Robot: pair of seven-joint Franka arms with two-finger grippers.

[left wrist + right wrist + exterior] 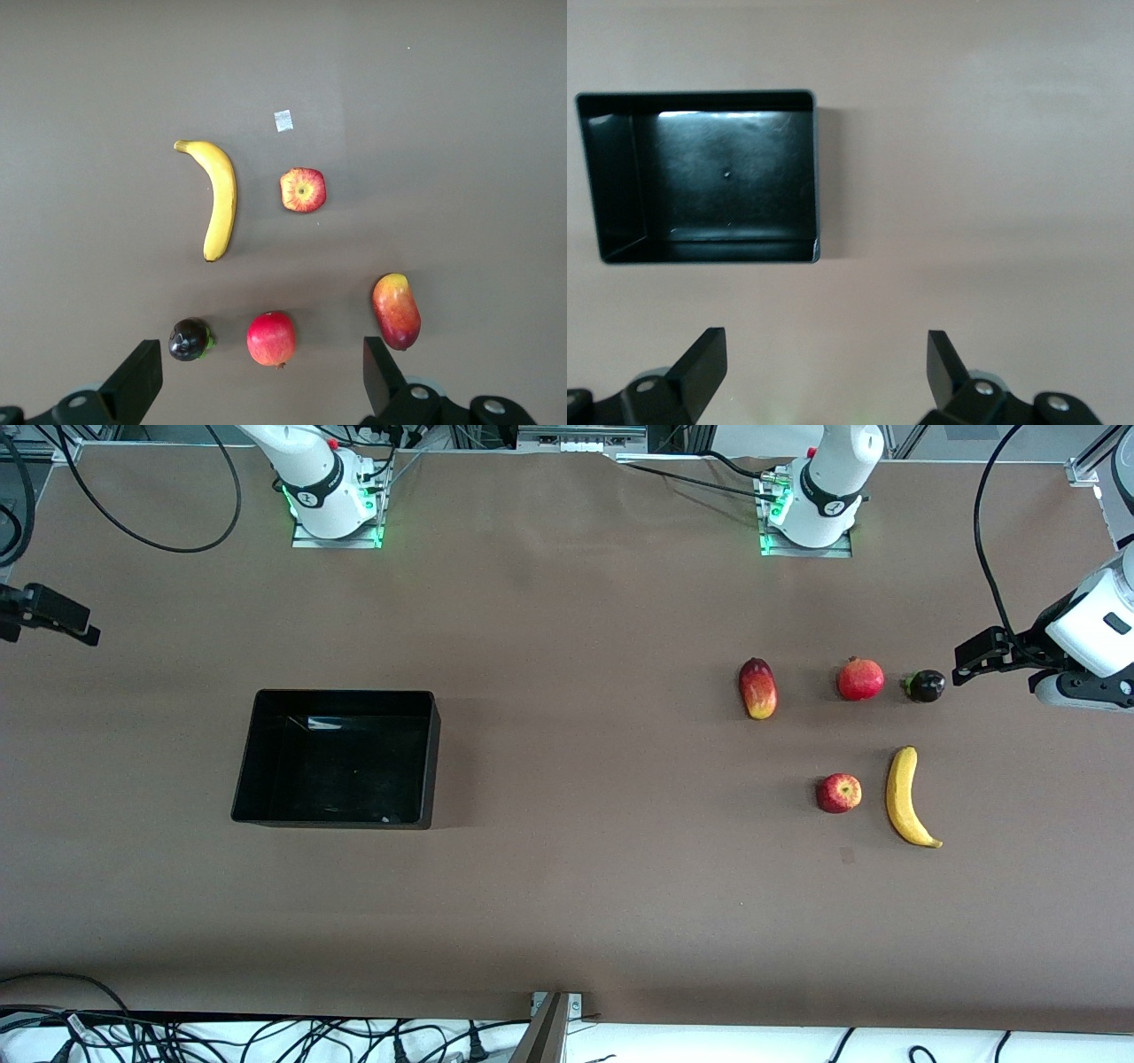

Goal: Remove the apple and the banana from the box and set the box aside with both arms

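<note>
The red apple (pixel 838 793) and the yellow banana (pixel 907 797) lie side by side on the brown table toward the left arm's end. Both also show in the left wrist view, the apple (pixel 303 189) beside the banana (pixel 220 199). The black box (pixel 337 762) stands empty toward the right arm's end and shows in the right wrist view (pixel 709 177). My left gripper (pixel 973 657) hangs open and empty, high over the left arm's end of the table (pixel 262 381). My right gripper (pixel 53 615) hangs open and empty over the right arm's end (pixel 824 367).
A red-yellow mango (pixel 757 688), a red pomegranate (pixel 860 679) and a dark mangosteen (pixel 925 686) lie in a row farther from the front camera than the apple and banana. A small tape mark (pixel 848 856) sits nearer the camera than the apple.
</note>
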